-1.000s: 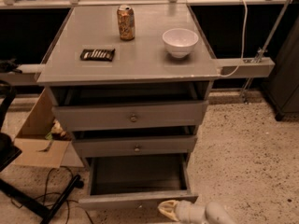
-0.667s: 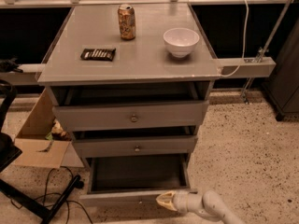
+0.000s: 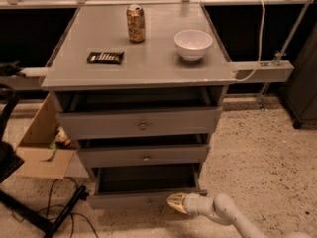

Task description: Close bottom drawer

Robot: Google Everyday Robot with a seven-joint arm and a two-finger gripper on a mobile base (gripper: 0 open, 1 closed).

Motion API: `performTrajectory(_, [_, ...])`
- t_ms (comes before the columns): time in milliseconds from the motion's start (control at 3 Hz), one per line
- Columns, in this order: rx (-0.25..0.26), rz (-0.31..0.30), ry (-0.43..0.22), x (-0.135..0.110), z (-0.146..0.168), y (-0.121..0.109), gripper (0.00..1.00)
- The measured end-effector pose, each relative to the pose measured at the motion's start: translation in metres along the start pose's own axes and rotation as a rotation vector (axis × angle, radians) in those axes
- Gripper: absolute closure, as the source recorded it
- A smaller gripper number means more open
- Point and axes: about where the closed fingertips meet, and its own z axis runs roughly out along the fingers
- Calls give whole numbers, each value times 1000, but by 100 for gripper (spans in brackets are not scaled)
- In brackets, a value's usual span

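Judging by the grey cabinet [image 3: 99, 124], expect a stiff, light bottom drawer [image 3: 119, 200], pulled out low near the floor. Claw [image 3: 177, 203] just at its front's right end, pressed together; push flat near the small knob [image 3: 148, 201], no gripping.

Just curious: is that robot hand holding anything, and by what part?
Nothing seems gripped: the gripper sits at the bottom drawer front, right of its knob.

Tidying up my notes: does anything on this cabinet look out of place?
Yes: the bottom drawer hangs well open, its tray exposed, with the gripper at its front edge. The middle drawer and top drawer also sit ajar. Nothing looks spilled.
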Motion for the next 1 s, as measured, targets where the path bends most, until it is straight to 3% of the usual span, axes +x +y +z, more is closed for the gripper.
performTrajectory(333, [-25, 2, -29, -25, 20, -19, 100])
performTrajectory(667, [-22, 0, -28, -25, 20, -22, 100])
performTrajectory(1000, [-1, -13, -18, -30, 27, -53, 100])
